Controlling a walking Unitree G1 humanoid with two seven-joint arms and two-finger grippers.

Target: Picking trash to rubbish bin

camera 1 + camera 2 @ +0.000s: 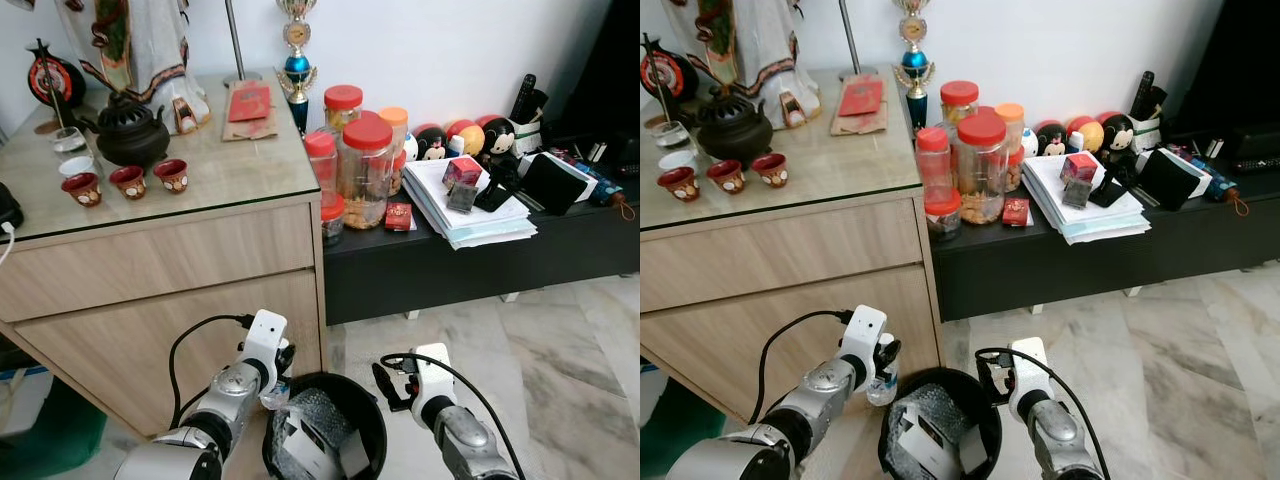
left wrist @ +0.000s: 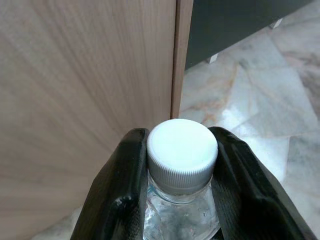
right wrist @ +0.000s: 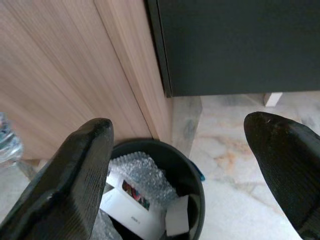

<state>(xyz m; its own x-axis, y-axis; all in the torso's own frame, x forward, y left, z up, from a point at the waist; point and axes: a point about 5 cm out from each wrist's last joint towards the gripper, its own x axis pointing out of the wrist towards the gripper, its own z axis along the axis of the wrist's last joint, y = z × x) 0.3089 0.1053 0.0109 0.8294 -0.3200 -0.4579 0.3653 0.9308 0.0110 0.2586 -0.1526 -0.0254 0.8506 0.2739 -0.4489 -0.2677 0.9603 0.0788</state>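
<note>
**Bottle held at the bin's rim, release to come**

Left wrist view shows the left gripper (image 2: 180, 170) with its two black fingers clamped on the neck of a clear plastic bottle (image 2: 181, 210), just under the white cap (image 2: 182, 147), with the wooden cabinet (image 2: 85, 75) close behind. From the head camera, the bottle (image 1: 275, 395) hangs at about ten o'clock of the black rubbish bin (image 1: 372, 425), right by its rim and not clearly over the opening. Bubble wrap (image 3: 142, 175) and white card already lie inside.

The right gripper (image 3: 200, 165) hovers at the bin's three o'clock side with its fingers spread wide and nothing between them.

To finish well, I judge the left arm should carry the bottle toward the bin's centre before letting go, keeping clear of the cabinet face; a release at the rim risks it bouncing onto the marble floor (image 1: 520, 340).
</note>
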